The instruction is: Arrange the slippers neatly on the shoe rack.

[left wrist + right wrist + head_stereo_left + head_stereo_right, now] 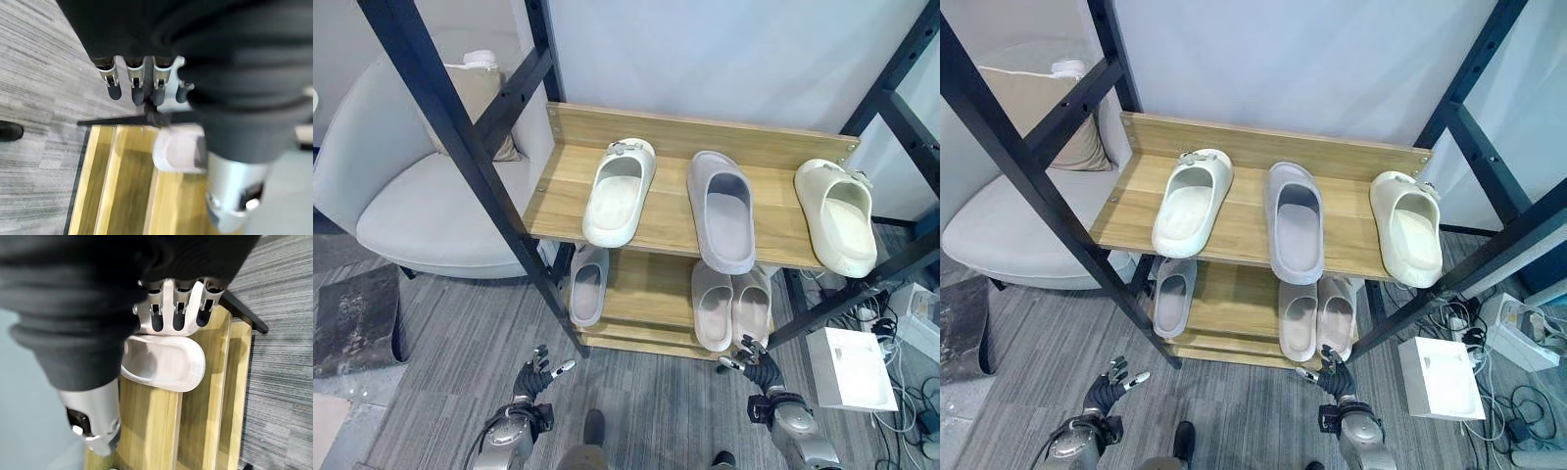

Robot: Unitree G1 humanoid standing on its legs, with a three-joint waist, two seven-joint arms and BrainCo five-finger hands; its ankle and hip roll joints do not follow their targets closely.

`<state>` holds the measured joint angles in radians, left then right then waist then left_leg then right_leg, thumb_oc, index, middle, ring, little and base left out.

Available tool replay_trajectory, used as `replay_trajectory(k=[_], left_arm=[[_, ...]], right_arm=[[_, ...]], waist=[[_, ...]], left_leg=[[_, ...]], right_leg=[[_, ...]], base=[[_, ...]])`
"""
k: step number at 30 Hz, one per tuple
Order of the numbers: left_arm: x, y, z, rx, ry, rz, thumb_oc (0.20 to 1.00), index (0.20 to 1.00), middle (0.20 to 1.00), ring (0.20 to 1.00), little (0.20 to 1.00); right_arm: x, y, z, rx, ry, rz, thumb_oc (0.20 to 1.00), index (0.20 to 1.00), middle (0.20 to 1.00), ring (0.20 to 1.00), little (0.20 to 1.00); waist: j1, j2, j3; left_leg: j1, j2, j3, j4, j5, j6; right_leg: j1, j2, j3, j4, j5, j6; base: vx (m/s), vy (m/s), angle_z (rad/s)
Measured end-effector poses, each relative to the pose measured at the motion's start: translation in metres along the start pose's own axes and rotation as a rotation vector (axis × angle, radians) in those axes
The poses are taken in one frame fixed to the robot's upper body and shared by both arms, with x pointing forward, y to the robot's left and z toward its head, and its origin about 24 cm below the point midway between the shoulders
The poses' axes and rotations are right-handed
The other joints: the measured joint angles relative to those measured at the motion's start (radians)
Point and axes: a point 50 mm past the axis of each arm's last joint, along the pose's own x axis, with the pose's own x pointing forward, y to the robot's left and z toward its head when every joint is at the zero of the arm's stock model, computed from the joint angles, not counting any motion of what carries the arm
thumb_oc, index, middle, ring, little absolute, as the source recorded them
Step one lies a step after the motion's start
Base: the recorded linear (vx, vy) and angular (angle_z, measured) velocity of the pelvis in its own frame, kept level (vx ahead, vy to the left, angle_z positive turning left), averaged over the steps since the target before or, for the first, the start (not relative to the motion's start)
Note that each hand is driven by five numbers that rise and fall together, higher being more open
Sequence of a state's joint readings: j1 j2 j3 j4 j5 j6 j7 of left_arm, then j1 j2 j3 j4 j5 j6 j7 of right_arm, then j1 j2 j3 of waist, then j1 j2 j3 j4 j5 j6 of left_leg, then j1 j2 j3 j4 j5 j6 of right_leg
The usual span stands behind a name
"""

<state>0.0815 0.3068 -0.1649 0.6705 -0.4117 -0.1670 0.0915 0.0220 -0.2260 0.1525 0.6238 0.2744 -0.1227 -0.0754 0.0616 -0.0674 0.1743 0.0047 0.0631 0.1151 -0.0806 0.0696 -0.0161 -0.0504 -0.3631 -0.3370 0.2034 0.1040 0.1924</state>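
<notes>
Nearest the camera, both hands are seen low over the grey, streaked carpet floor (pixel 440 362), in front of the shoe rack (pixel 773 147). On the left hand (pixel 532 382) the fingers (pixel 114 91) are extended and spread, released, with nothing held or touched. On the right hand (pixel 760 373) the fingers (pixel 178 321) are likewise straight and slack, empty, close to the rack's lower edge yet apart from it.

The rack is built of light wooden boards with visible grain, carried by black metal posts and slanted braces. On the upper shelf three moulded, smooth, round-toed slippers are laid side by side and apart from each other: a cream slipper (pixel 619 191) at the left, a grey slipper (pixel 722 210) in the middle, and a second cream slipper (pixel 837 215) at the right, its toe overhanging the front edge. On the lower shelf a single pale grey slipper (pixel 587 285) is set at the left, and a beige pair (pixel 730 305) is placed close together at the right.

A padded grey armchair (pixel 411 196) with a tan cushion (pixel 480 108) is seen left of the rack, and a white box (pixel 850 367) lies on the floor at the right.
</notes>
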Motion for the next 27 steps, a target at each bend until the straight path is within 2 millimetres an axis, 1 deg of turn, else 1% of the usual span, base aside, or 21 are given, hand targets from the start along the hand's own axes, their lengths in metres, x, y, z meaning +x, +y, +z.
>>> replay_trajectory(k=[1, 2, 3, 4, 5, 6, 7, 8, 10, 12, 15, 17, 19, 20, 21, 23, 25, 26, 27], left_arm=[[0.0, 0.001, 0.0, 0.002, -0.001, 0.0, 1.0, 1.0, 1.0, 1.0, 1.0], [0.002, 0.003, 0.004, 0.008, -0.013, 0.001, 1.0, 1.0, 1.0, 1.0, 1.0], [0.002, 0.007, 0.006, 0.014, -0.019, 0.011, 1.0, 1.0, 1.0, 1.0, 1.0], [0.003, 0.008, 0.008, 0.016, -0.022, 0.012, 1.0, 1.0, 1.0, 1.0, 1.0], [0.002, 0.005, 0.006, 0.015, -0.018, 0.006, 1.0, 1.0, 1.0, 1.0, 1.0], [0.001, -0.001, 0.002, 0.009, -0.004, -0.013, 1.0, 1.0, 1.0, 1.0, 1.0], [0.0, -0.004, -0.001, 0.001, 0.004, -0.017, 1.0, 1.0, 1.0, 1.0, 1.0], [-0.003, -0.011, -0.007, -0.021, 0.02, -0.025, 1.0, 1.0, 1.0, 1.0, 1.0], [-0.006, -0.021, -0.014, -0.052, 0.035, -0.043, 1.0, 1.0, 1.0, 1.0, 1.0], [-0.007, -0.026, -0.016, -0.065, 0.041, -0.052, 1.0, 1.0, 1.0, 1.0, 1.0], [-0.007, -0.026, -0.015, -0.064, 0.038, -0.056, 1.0, 1.0, 1.0, 1.0, 1.0], [-0.007, -0.026, -0.012, -0.063, 0.026, -0.06, 1.0, 1.0, 1.0, 1.0, 1.0], [-0.007, -0.025, -0.01, -0.058, 0.018, -0.06, 1.0, 1.0, 1.0, 1.0, 1.0], [-0.007, -0.025, -0.011, -0.056, 0.019, -0.059, 1.0, 1.0, 1.0, 1.0, 1.0], [-0.007, -0.025, -0.01, -0.036, 0.013, -0.063, 1.0, 1.0, 1.0, 1.0, 1.0], [-0.006, -0.025, -0.008, -0.02, 0.005, -0.065, 1.0, 1.0, 1.0, 1.0, 1.0], [-0.007, -0.023, -0.01, -0.017, 0.011, -0.054, 1.0, 1.0, 1.0, 1.0, 1.0], [-0.008, -0.023, -0.01, -0.015, 0.012, -0.05, 1.0, 1.0, 1.0, 1.0, 1.0], [-0.009, -0.023, -0.012, -0.015, 0.016, -0.039, 1.0, 1.0, 1.0, 1.0, 1.0]], right_arm=[[-0.002, 0.0, -0.004, -0.002, 0.011, 0.001, 1.0, 1.0, 1.0, 1.0, 1.0], [-0.004, 0.0, -0.008, -0.001, 0.024, 0.003, 1.0, 1.0, 1.0, 1.0, 1.0], [-0.005, 0.002, -0.008, -0.004, 0.025, 0.011, 1.0, 1.0, 1.0, 1.0, 1.0], [-0.005, 0.001, -0.008, -0.008, 0.025, 0.007, 1.0, 1.0, 1.0, 1.0, 1.0], [-0.005, -0.002, -0.008, -0.012, 0.024, -0.002, 1.0, 1.0, 1.0, 1.0, 1.0], [-0.005, -0.006, -0.007, -0.013, 0.023, -0.016, 1.0, 1.0, 1.0, 1.0, 1.0], [-0.005, -0.007, -0.008, -0.014, 0.023, -0.016, 1.0, 1.0, 1.0, 1.0, 1.0], [-0.007, -0.008, -0.011, -0.015, 0.033, -0.018, 1.0, 1.0, 1.0, 1.0, 1.0], [-0.008, -0.012, -0.013, -0.025, 0.041, -0.026, 1.0, 1.0, 1.0, 1.0, 1.0], [-0.009, -0.016, -0.013, -0.034, 0.042, -0.031, 1.0, 1.0, 1.0, 1.0, 1.0], [-0.009, -0.016, -0.011, -0.092, 0.035, -0.016, 1.0, 1.0, 1.0, 1.0, 1.0], [-0.011, -0.012, -0.004, -0.167, -0.004, 0.026, 1.0, 1.0, 1.0, 1.0, 1.0], [-0.013, -0.004, 0.009, -0.28, -0.069, 0.08, 1.0, 1.0, 1.0, 1.0, 1.0], [-0.013, -0.002, 0.012, -0.303, -0.088, 0.095, 1.0, 1.0, 1.0, 1.0, 1.0], [-0.018, 0.002, 0.025, -0.398, -0.153, 0.13, 1.0, 1.0, 1.0, 1.0, 1.0], [-0.026, 0.006, 0.044, -0.504, -0.254, 0.161, 1.0, 1.0, 1.0, 1.0, 1.0], [-0.043, 0.007, 0.074, -0.627, -0.429, 0.158, 1.0, 1.0, 1.0, 1.0, 1.0], [-0.051, 0.006, 0.081, -0.66, -0.47, 0.149, 1.0, 1.0, 1.0, 1.0, 1.0], [-0.066, 0.005, 0.095, -0.701, -0.561, 0.128, 1.0, 1.0, 1.0, 1.0, 1.0]], waist=[[-0.003, 0.001, -0.003], [-0.004, -0.019, -0.006], [-0.005, -0.037, -0.008], [-0.013, -0.041, -0.007], [-0.018, -0.033, -0.01], [-0.024, -0.025, -0.008], [-0.028, -0.016, -0.008], [-0.028, -0.005, -0.011], [-0.029, 0.014, -0.018], [-0.029, 0.022, -0.023], [-0.028, 0.019, -0.032], [-0.028, 0.017, -0.034], [-0.028, 0.012, -0.046], [-0.028, 0.011, -0.049], [-0.028, 0.008, -0.056], [-0.03, 0.007, -0.057], [-0.034, 0.001, -0.063], [-0.036, -0.001, -0.064], [-0.038, -0.002, -0.065]], left_leg=[[-0.001, -0.001, 0.001, 0.0, -0.004, -0.003], [0.006, -0.004, -0.003, -0.001, -0.008, -0.007], [0.005, 0.0, 0.001, -0.001, -0.007, -0.01], [0.001, 0.002, -0.003, -0.001, -0.007, -0.014], [-0.003, 0.008, -0.011, -0.001, -0.002, -0.02], [-0.005, 0.018, -0.019, -0.001, 0.004, -0.027], [-0.004, 0.021, -0.02, -0.001, 0.006, -0.029], [0.001, 0.027, -0.019, -0.001, 0.012, -0.041], [0.006, 0.034, -0.02, -0.001, 0.014, -0.05], [0.007, 0.041, -0.022, -0.001, 0.015, -0.052], [0.007, 0.043, -0.024, -0.001, 0.015, -0.055], [0.006, 0.044, -0.025, -0.001, 0.014, -0.056], [0.004, 0.044, -0.025, -0.001, 0.014, -0.056], [0.004, 0.044, -0.025, -0.001, 0.014, -0.056], [-0.001, 0.043, -0.025, -0.007, 0.014, -0.055], [-0.004, 0.043, -0.025, -0.006, 0.014, -0.055], [-0.004, 0.04, -0.023, -0.007, 0.014, -0.055], [-0.004, 0.041, -0.021, -0.005, 0.014, -0.055], [-0.004, 0.038, -0.019, -0.007, 0.014, -0.055]], right_leg=[[0.0, 0.009, 0.007, -0.002, -0.008, 0.006], [-0.016, 0.041, 0.014, -0.02, -0.045, 0.008], [-0.017, 0.087, 0.009, -0.09, -0.055, 0.008], [-0.009, 0.108, 0.01, -0.134, -0.046, -0.042], [0.015, 0.124, 0.008, -0.168, -0.044, -0.038], [0.043, 0.151, 0.003, -0.219, -0.023, -0.045], [0.053, 0.159, 0.003, -0.239, -0.013, -0.046], [0.081, 0.169, -0.003, -0.294, 0.012, -0.052], [0.085, 0.182, -0.005, -0.293, 0.017, -0.051], [0.087, 0.189, -0.009, -0.293, 0.014, -0.052], [0.089, 0.192, -0.016, -0.293, 0.012, -0.055], [0.089, 0.191, -0.017, -0.293, 0.012, -0.056], [0.087, 0.19, -0.017, -0.293, 0.014, -0.055], [0.086, 0.189, -0.017, -0.293, 0.014, -0.055], [0.083, 0.189, -0.017, -0.293, 0.014, -0.054], [0.079, 0.189, -0.015, -0.293, 0.016, -0.053], [0.071, 0.185, -0.013, -0.293, 0.017, -0.053], [0.069, 0.187, -0.008, -0.293, 0.017, -0.053], [0.067, 0.183, -0.005, -0.293, 0.017, -0.052]], base=[[0.09, -0.018, -0.12], [0.07, -0.079, 0.02], [0.06, -0.076, 0.01], [0.06, -0.076, 0.06], [0.11, -0.081, 0.13], [0.11, -0.081, 0.11], [0.14, -0.079, 0.04], [0.06, -0.029, -0.02], [0.07, -0.041, -0.02], [0.08, -0.044, 0.02], [0.03, -0.015, 0.02], [0.0, 0.0, 0.0], [0.0, 0.0, 0.0], [0.0, 0.0, 0.0], [0.0, 0.0, 0.0], [0.0, 0.0, 0.0], [-0.01, 0.03, -0.03], [-0.01, 0.046, -0.05], [0.0, 0.033, -0.13]])
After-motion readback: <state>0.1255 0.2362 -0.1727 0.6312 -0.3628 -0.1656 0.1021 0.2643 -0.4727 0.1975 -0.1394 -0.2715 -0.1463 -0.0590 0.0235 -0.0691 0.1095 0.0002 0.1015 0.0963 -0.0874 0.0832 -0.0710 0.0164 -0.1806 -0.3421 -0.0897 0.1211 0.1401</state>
